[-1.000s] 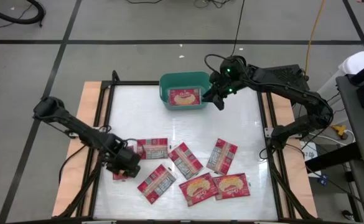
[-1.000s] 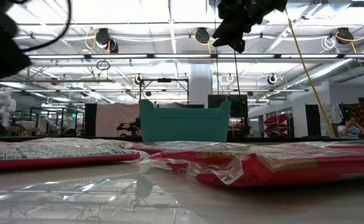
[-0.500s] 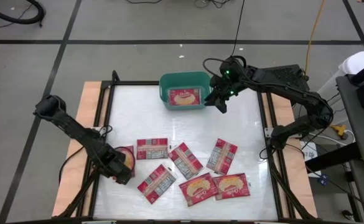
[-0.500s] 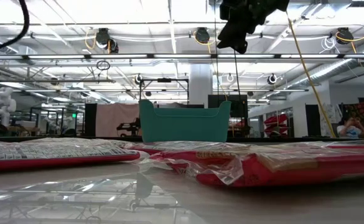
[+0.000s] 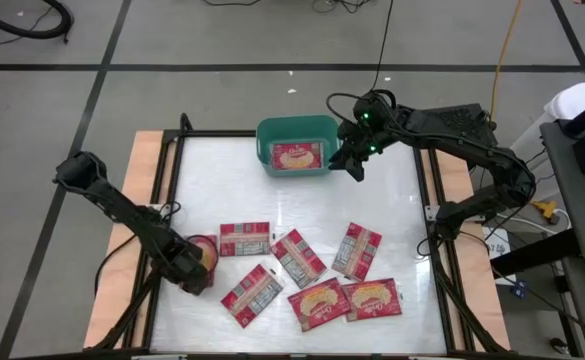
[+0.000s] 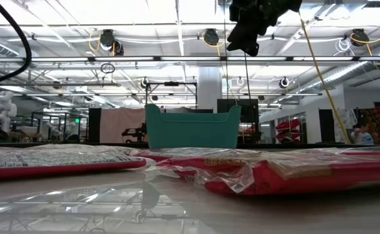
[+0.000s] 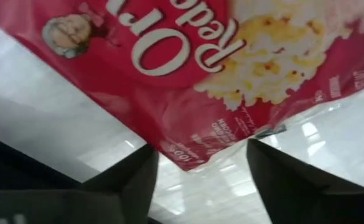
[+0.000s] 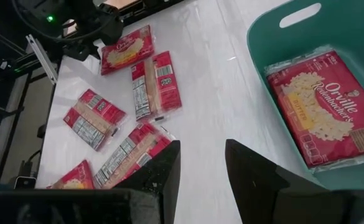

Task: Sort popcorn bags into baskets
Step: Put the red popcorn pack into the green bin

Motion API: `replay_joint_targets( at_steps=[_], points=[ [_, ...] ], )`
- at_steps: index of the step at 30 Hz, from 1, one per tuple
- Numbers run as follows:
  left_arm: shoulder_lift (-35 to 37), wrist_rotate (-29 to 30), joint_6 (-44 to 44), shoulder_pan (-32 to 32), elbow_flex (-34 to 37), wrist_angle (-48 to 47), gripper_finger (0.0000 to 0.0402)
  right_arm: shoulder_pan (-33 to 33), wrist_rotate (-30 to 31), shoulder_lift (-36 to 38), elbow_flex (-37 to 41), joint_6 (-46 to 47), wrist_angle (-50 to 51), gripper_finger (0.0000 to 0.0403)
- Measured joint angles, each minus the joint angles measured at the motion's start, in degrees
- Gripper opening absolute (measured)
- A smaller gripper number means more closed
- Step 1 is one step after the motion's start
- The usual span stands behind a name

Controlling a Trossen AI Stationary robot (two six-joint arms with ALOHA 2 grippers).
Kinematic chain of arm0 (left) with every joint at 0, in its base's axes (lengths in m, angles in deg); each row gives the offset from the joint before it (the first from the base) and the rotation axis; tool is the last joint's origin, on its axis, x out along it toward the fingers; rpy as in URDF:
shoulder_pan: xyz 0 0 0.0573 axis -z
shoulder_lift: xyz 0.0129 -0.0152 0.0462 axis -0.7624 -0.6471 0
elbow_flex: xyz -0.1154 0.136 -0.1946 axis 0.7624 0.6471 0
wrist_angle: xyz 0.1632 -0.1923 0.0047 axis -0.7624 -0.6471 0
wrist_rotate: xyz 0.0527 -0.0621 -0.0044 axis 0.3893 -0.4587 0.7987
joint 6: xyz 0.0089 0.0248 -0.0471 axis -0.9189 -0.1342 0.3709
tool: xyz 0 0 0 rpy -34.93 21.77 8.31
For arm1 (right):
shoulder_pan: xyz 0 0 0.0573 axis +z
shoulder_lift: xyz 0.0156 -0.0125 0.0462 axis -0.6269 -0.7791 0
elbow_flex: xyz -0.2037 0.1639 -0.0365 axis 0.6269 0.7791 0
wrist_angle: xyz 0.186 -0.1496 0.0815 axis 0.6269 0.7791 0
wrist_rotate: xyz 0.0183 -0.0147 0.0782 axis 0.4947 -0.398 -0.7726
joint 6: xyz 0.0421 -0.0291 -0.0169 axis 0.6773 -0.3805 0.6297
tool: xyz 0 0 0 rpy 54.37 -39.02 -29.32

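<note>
— Anything changed?
— Hardly. My left gripper (image 5: pixel 198 266) is closing on a popcorn bag (image 5: pixel 204 254), lower left.
— Its look?
— Red, popcorn picture showing. My right gripper (image 5: pixel 352 163) hangs parted beside the basket (image 5: pixel 294 128), upper centre.

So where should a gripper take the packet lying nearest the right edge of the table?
That packet lies flat, touching the one to its left. Probably best from straight above, fingers across its narrow width near one short end. The right gripper, open and empty beside the basket, is likely nearer than the left gripper.

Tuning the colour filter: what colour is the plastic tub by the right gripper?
Teal-green rectangular plastic tub, clearest in the right wrist view; right gripper beside it.
</note>
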Motion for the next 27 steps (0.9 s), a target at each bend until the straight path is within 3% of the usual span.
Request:
replay_joint_targets(
  at_steps=[10, 15, 19, 27],
  points=[
    [0.0, 1.9, -18.9, -0.2, 0.1, -0.9, 0.0016, 0.0, 0.0, 0.0, 0.0, 0.9, -3.5, 0.0118],
    [-0.2, 4.7, -25.7, -1.6, -2.5, -7.2, 0.0009, 0.0, 0.2, 0.0, 0.0, 3.5, -9.7, 0.0118],
    [-0.4, 11.4, -31.2, -3.5, -7.6, -18.3, 0.0003, 0.0, 0.6, 0.0, 0.0, 10.3, -15.9, 0.0118],
    [-0.3, 21.4, -44.3, -8.5, -15.6, -24.6, 0.0001, 5.7, 3.8, -0.5, 0.0, 19.0, -21.5, 0.0118]
  ],
)
